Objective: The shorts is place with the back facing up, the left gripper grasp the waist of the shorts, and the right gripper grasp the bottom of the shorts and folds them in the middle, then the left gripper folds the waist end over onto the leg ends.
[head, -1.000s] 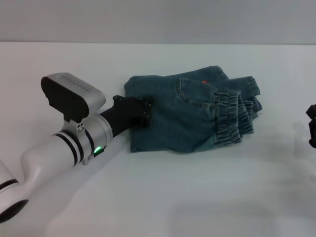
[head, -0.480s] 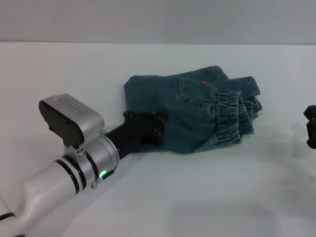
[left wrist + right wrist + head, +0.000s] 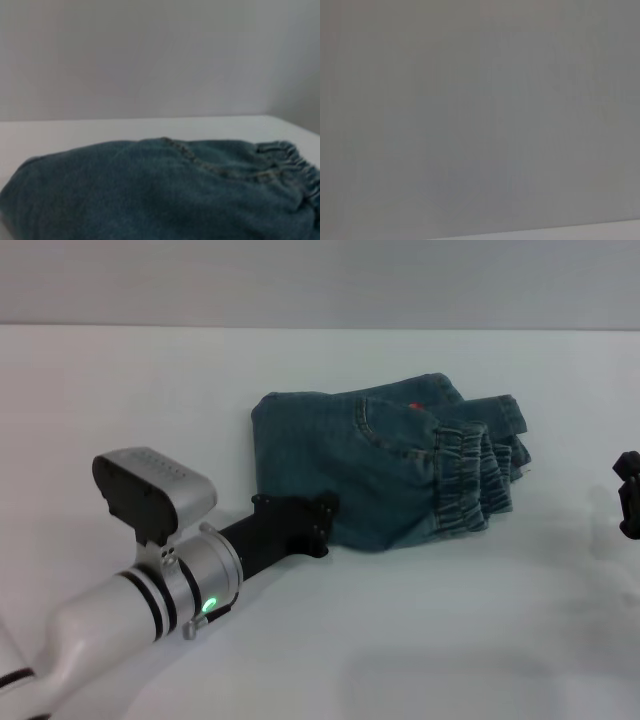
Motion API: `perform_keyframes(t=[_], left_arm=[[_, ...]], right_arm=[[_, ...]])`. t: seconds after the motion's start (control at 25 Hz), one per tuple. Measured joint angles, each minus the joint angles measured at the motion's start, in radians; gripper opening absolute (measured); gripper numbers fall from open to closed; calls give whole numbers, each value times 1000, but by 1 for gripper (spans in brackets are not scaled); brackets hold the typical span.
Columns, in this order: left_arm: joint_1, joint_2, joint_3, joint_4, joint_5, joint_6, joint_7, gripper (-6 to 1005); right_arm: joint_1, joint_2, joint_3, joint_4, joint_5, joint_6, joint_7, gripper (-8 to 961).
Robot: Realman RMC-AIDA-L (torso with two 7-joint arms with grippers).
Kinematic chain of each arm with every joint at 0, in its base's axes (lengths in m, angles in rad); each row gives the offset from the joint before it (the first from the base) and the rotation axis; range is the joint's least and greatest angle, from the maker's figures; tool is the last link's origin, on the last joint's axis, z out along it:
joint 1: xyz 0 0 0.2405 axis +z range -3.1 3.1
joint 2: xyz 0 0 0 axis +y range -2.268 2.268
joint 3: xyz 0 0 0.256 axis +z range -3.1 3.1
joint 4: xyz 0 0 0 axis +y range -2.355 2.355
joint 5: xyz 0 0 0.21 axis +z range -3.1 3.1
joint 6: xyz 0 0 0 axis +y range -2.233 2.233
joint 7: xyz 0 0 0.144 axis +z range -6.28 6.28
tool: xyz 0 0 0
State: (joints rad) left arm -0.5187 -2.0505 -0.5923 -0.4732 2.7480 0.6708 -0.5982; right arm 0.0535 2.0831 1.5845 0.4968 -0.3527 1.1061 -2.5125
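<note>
The shorts [image 3: 385,470] lie folded on the desk [image 3: 450,640], the waist [image 3: 470,480] over the leg ends, so both folds look done. The left hand [image 3: 318,525] touches the near edge; its fingers cannot be told. The right hand [image 3: 628,495] is parked at the far right.

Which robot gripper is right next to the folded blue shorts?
The left gripper, on the arm with the green light, sits at the near edge of the shorts. The right gripper waits far off at the table's right side.
</note>
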Motion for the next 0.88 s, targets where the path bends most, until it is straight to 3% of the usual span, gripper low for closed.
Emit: perform_keyframes(t=[0.28,0.44,0.6,0.68,0.72,0.8,0.88], left_arm=[[-83,-9,-1,92,1,-20,-20,113],[-92,-8,-16,92,-1,2,-2,116],[2,-8,-153,30,0,144,202,120],[71,-21,-288,-13,-6,179,402,121],[71,-21,-288,-13,-6,179,402,122],[115,-26,-401,-39,-26,203,584,124],[121,-21,-424,-32,-44,236,636,126]], right_arm=[[-4,1,0,0,0,0,1,0],[-6,1,-1,0,0,1,2,0],[-4,2,-10,-4,0,7,-28,25],[1,4,-4,-12,19,-2,-72,41],[7,5,0,-24,53,-10,-114,49],[24,7,0,-68,159,-18,-210,66],[43,7,-2,-120,273,-5,-306,82]])
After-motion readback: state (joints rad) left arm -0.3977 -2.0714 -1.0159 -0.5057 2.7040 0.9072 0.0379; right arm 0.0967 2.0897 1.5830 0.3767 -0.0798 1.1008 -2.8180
